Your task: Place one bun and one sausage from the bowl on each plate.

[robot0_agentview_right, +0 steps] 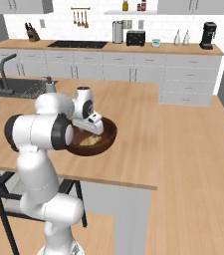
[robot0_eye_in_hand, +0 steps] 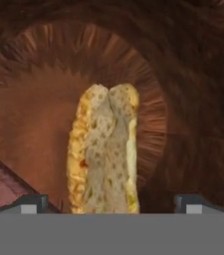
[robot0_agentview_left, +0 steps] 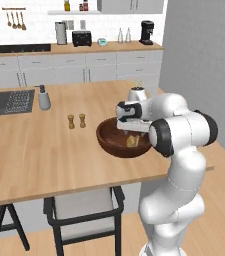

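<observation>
Lying in the bowl (robot0_eye_in_hand: 193,74), a bun (robot0_eye_in_hand: 105,149) is straddled by the spread gripper (robot0_eye_in_hand: 111,201); a sausage (robot0_eye_in_hand: 1,182) is seen beside it.

A split bun (robot0_eye_in_hand: 105,152) lies on the bowl (robot0_eye_in_hand: 44,99) floor between the spread claw (robot0_eye_in_hand: 111,203) tips (sausage (robot0_eye_in_hand: 4,182) lower left).

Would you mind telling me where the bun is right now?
The bun lies on the floor of the wooden bowl, between the open hand's fingertips, with a sausage at the hand view's lower left.
</observation>
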### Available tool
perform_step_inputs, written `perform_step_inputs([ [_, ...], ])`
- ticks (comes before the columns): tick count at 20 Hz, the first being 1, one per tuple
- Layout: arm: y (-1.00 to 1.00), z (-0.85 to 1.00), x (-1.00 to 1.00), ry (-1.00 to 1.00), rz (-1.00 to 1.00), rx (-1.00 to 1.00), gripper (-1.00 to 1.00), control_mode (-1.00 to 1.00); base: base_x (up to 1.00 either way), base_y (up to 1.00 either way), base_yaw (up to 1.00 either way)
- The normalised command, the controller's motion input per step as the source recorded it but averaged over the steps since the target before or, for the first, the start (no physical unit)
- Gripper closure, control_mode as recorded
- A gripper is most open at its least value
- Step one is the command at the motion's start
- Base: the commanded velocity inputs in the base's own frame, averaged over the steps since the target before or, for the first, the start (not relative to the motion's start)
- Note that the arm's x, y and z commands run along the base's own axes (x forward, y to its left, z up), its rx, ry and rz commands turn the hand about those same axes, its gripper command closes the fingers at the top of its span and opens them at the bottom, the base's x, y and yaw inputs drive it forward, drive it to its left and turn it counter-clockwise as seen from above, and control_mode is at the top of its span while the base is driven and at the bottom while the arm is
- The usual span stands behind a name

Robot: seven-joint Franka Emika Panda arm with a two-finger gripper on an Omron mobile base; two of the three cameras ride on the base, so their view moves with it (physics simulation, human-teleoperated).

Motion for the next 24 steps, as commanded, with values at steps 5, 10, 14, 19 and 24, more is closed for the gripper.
perform_step_inputs([
  [5,0.0,-0.54,0.19,0.0,0.0,0.0,-1.0,-1.0,0.0,0.0,0.0],
  [10,0.0,-0.39,0.08,0.0,0.0,0.0,-1.0,-1.0,0.0,0.0,0.0],
  [14,0.0,-0.21,0.08,0.0,0.0,0.0,-1.0,-1.0,0.0,0.0,0.0],
  [19,0.0,-0.16,0.19,0.0,0.0,0.0,-1.0,-1.0,0.0,0.0,0.0],
  [24,0.0,-0.12,0.33,0.0,0.0,0.0,-1.0,-1.0,0.0,0.0,0.0],
])
